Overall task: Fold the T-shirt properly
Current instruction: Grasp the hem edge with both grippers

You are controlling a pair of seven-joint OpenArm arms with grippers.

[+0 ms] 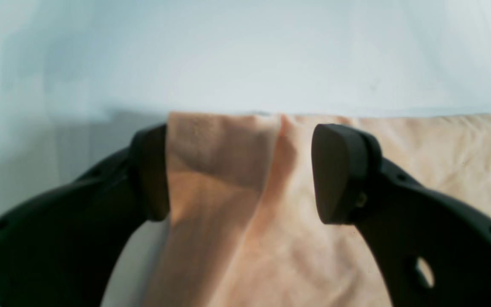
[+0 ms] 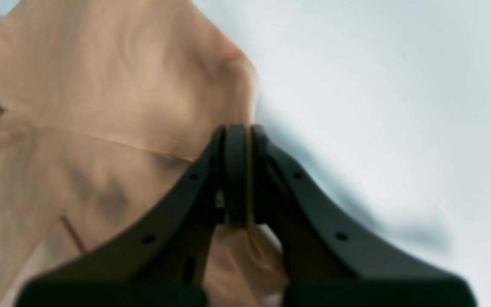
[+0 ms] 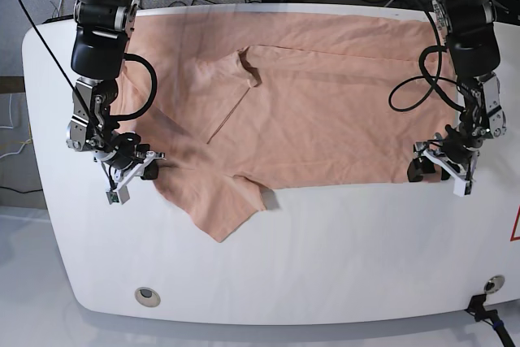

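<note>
R fingers clenched on side edge of T-shirt, L fingers spread w/ far corner between. Shirt lies on white surface, sleeve sticking out; best pinch L corner too, then lift both together, keeping edge taut.

The peach-pink T-shirt lies spread and creased on the white table

T-shirt pinched at my right

My right gripper is closed on the T-shirt's edge; my left gripper stands open at its other end. Beside my right gripper a flap juts outward, and beyond lies a round disc.
</note>
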